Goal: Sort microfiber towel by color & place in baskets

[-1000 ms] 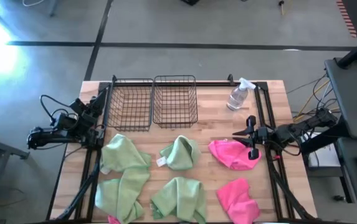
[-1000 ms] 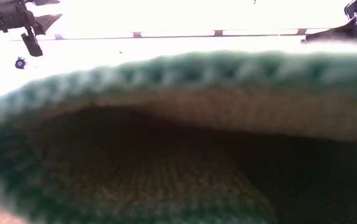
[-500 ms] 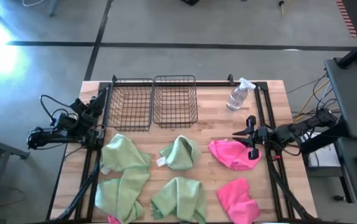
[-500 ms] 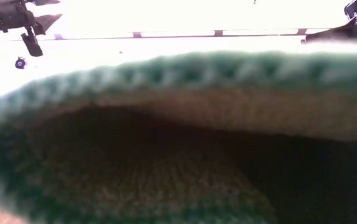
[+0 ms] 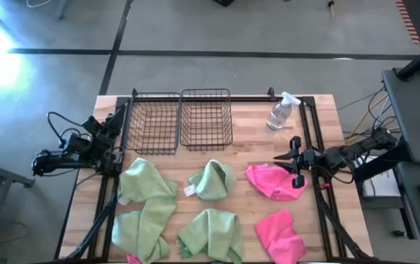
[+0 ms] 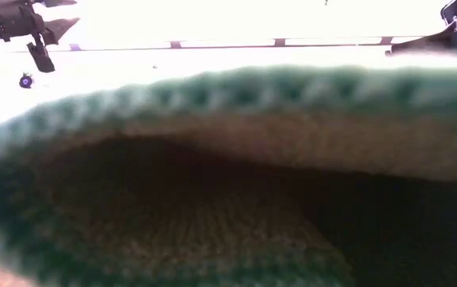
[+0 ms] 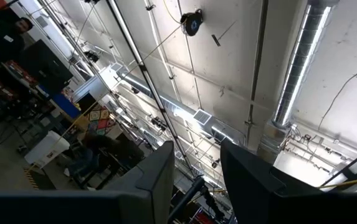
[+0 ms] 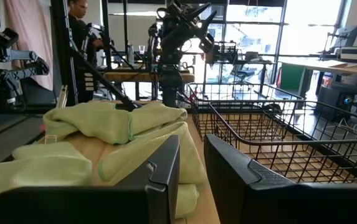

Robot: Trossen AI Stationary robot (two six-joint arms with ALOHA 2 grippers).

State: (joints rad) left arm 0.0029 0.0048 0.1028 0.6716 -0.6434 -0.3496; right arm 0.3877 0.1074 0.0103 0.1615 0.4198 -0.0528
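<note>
Nothing is sorted yet: both baskets (image 5: 180, 119) sit bare at upper centre, while four green towels (image 5: 148, 180) spread across lower left and centre and two pink towels (image 5: 271, 180) lie lower right. The right gripper (image 5: 295, 161), fingers spread and holding nothing, is held level well above the upper pink towel, so I judge the first pick is next and calls for lowering onto it. The left gripper (image 5: 116, 121) waits at the left table edge, jaws parted.

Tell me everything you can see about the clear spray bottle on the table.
The spray bottle is made of clear, see-through material, probably plastic, with a white trigger head at its top end. In the high view it is near the table's far right corner, beside the dark frame rail and to the right of the two wire baskets. It rests on the bare wooden top. No towel and no tool touches it. Whether it stands upright or lies tilted cannot be told from above, and any liquid inside cannot be made out.
</note>
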